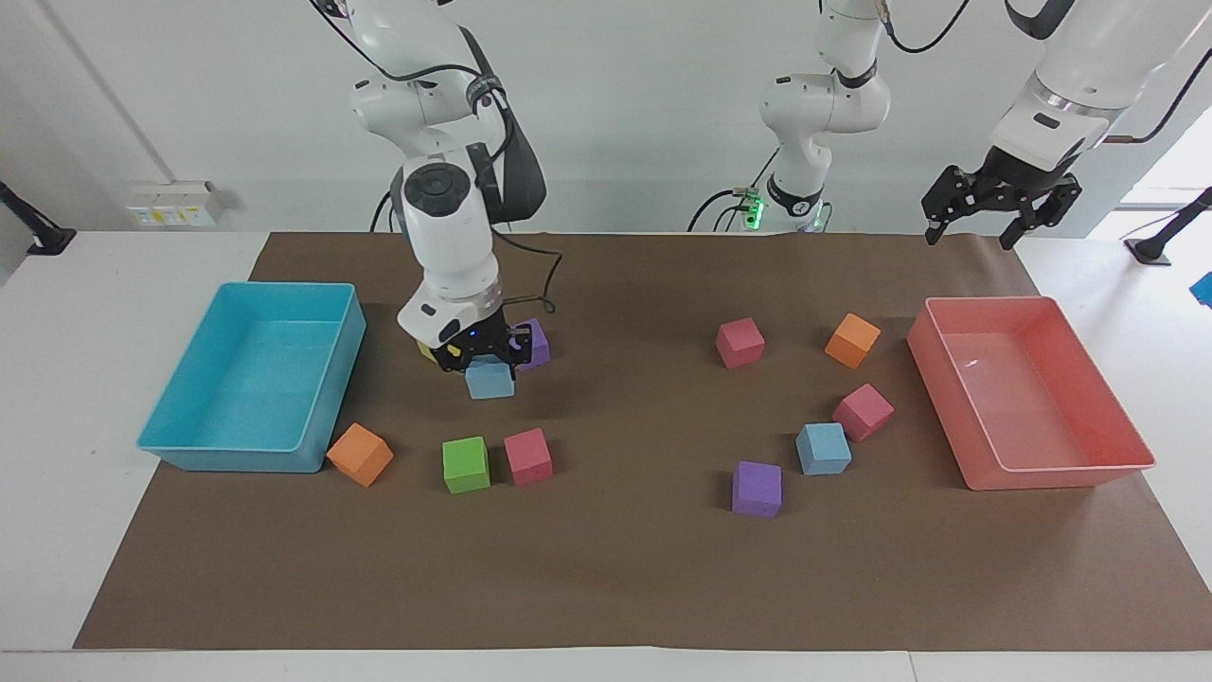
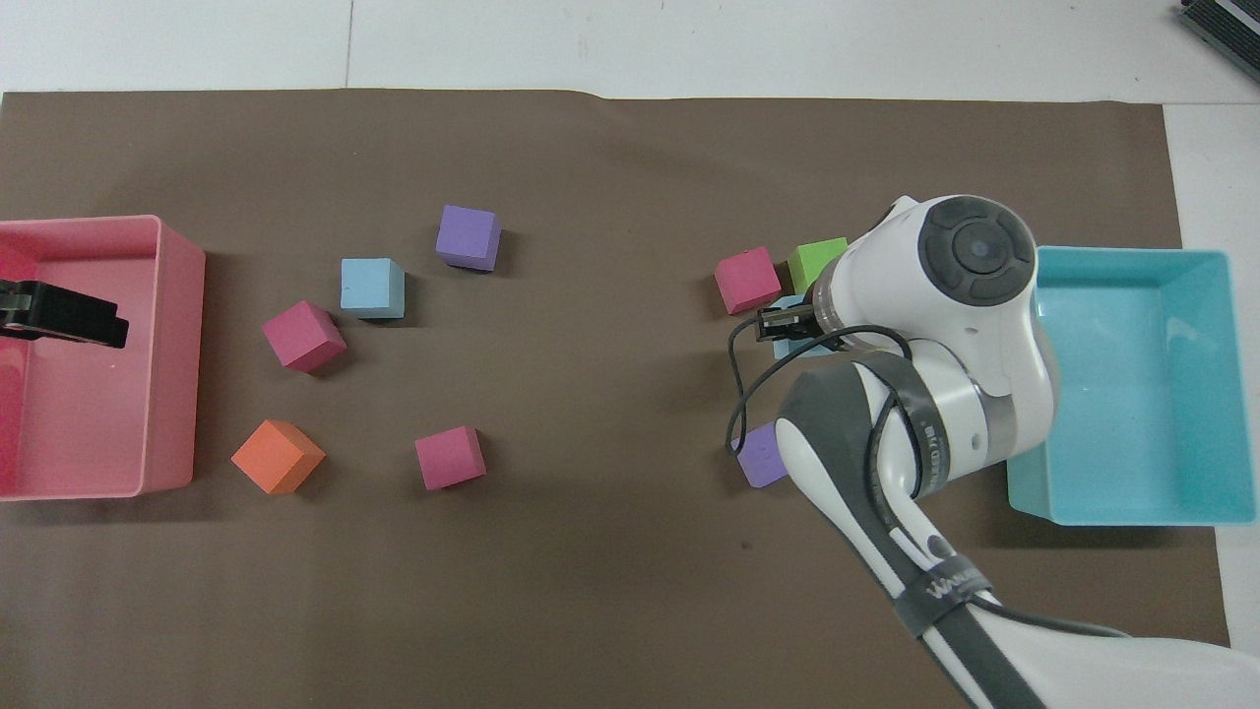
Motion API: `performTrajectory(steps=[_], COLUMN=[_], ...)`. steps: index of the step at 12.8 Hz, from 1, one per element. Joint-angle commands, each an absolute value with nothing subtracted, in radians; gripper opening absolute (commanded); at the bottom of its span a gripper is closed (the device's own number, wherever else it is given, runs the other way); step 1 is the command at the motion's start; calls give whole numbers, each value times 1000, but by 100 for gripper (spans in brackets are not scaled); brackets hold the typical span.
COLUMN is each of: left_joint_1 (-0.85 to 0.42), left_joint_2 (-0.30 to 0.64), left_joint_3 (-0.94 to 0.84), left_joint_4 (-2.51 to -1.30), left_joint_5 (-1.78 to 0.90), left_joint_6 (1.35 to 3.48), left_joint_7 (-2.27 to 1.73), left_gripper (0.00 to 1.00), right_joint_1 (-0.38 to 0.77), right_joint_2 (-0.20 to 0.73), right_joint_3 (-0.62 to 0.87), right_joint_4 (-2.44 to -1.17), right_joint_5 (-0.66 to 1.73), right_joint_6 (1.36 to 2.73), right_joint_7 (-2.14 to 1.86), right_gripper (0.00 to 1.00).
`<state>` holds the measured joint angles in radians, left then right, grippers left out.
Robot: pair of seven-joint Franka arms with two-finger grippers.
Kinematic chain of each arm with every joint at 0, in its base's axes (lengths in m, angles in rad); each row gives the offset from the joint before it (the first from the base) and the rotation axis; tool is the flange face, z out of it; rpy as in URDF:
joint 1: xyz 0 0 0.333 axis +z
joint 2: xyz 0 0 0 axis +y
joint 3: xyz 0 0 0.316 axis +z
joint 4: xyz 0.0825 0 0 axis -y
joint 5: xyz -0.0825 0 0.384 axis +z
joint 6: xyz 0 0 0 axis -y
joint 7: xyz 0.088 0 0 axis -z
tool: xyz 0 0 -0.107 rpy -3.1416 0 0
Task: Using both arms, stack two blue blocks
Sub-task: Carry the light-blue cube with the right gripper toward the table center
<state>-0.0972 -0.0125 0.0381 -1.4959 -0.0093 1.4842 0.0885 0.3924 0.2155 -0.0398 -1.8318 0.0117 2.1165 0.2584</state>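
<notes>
Now | right claw (image 1: 485, 358) grips blue block (image 1: 490, 381) | raised off mat

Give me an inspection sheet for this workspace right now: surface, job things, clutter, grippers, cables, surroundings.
Surface: brown paper mat on a white table.
Job's things: held blue block, lifted off the mat; second blue block on the mat beside a pink cube.
Clutter: purple, pink, orange and green cubes; turquoise tray; pink tray.
Grippers: right gripper shut on the held block; left gripper open, waiting over the pink tray.
Cables: black cable loops off the right wrist.
Surroundings: white wall.
</notes>
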Motion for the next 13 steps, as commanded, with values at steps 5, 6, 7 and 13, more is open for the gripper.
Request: performTrajectory(steps=[5,6,7,13], left_joint_1=[-103,-103,-103,-103], left_joint_2=[-12,-12,-12,-9], left_joint_3=[28,28,26,26], left_joint_4=[-1490,-1489,-1491,-1490], left_joint_5=[-18,-18,-20,-23], left_joint_6=[1480,1480,1479,1505], left_joint_7=[95,91,91,97], left_gripper=[100,100,100,100], right_joint_1=[604,626,641,658], right_joint_2=[529,540,546,560], right_joint_3=[-41,-41,-41,-41], right_joint_4=[-1523,-1520,-1525,-1591], right_joint_5=[-3,-3,-5,-21], right_joint_6=[2078,2085,2091,2199], right_joint_7=[616,646,678,696], right_gripper=[0,0,0,0])
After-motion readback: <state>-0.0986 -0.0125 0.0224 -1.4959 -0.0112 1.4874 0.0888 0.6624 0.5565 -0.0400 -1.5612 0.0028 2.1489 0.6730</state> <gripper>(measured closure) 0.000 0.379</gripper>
